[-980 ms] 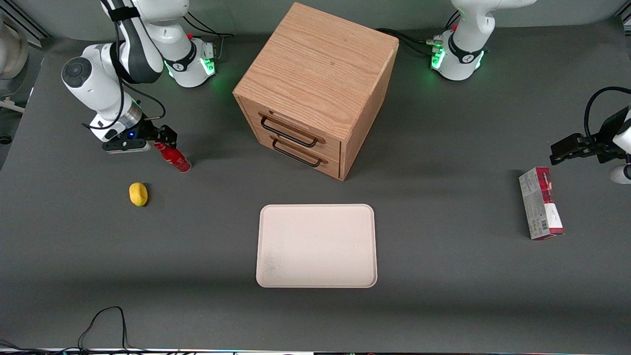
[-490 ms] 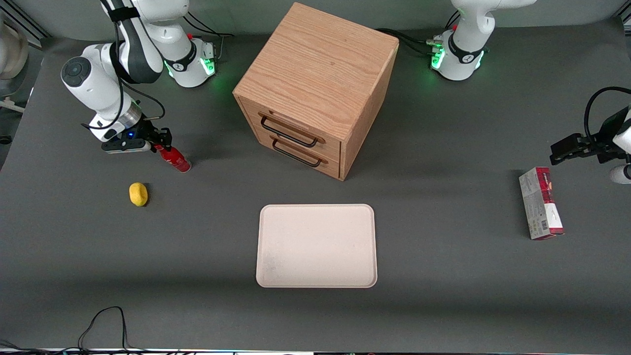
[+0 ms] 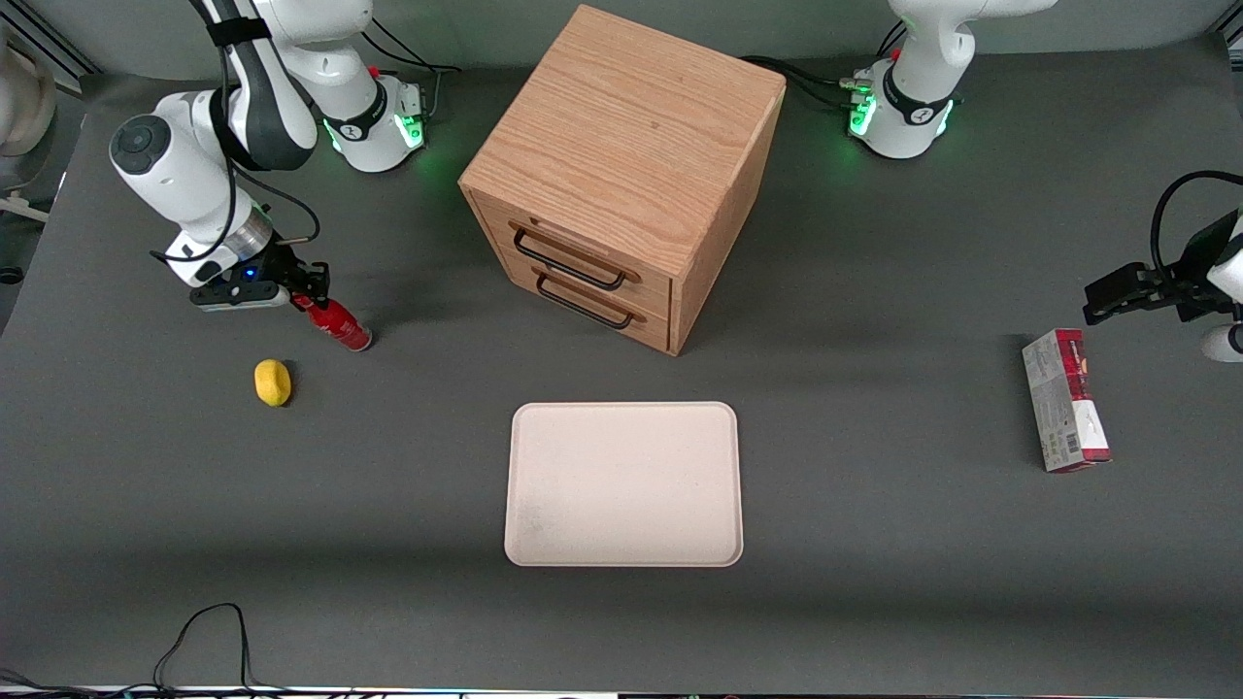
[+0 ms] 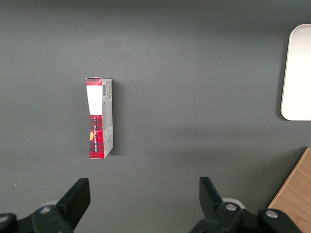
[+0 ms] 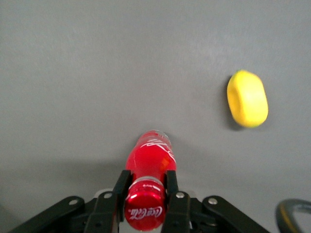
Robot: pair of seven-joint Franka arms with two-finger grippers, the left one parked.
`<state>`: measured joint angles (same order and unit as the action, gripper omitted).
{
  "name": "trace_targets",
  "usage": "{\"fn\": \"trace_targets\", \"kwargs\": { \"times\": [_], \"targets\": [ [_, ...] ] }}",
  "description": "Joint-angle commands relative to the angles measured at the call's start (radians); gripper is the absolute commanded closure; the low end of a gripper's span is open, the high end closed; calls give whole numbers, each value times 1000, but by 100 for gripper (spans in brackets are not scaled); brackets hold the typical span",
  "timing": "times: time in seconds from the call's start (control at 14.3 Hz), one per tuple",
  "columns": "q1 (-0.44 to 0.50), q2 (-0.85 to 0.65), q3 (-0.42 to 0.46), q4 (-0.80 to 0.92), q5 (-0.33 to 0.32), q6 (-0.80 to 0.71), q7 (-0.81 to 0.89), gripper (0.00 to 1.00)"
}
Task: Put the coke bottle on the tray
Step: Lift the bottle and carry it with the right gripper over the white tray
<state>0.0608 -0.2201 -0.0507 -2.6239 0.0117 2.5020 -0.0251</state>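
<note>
Near the working arm's end of the table, the gripper (image 3: 304, 288) clamps the bottle (image 3: 339, 324) by its neck, apparently just grasped; tray (image 3: 622, 483) well apart.

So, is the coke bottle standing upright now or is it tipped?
Upright. The gripper is shut on the neck of the coke bottle, and in the front view the bottle is upright, base down.
</note>
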Motion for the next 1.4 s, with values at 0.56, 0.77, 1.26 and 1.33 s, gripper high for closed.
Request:
{"fn": "trace_targets", "kwargs": {
  "times": [0.56, 0.77, 1.26, 1.33],
  "targets": [
    [-7, 307, 98, 963, -6, -805, 132, 100],
    [-29, 399, 132, 1195, -7, -966, 134, 100],
    [-44, 622, 374, 1534, -33, -1016, 379, 100],
    [-45, 672, 429, 1591, -38, -1014, 427, 100]
  ]
}}
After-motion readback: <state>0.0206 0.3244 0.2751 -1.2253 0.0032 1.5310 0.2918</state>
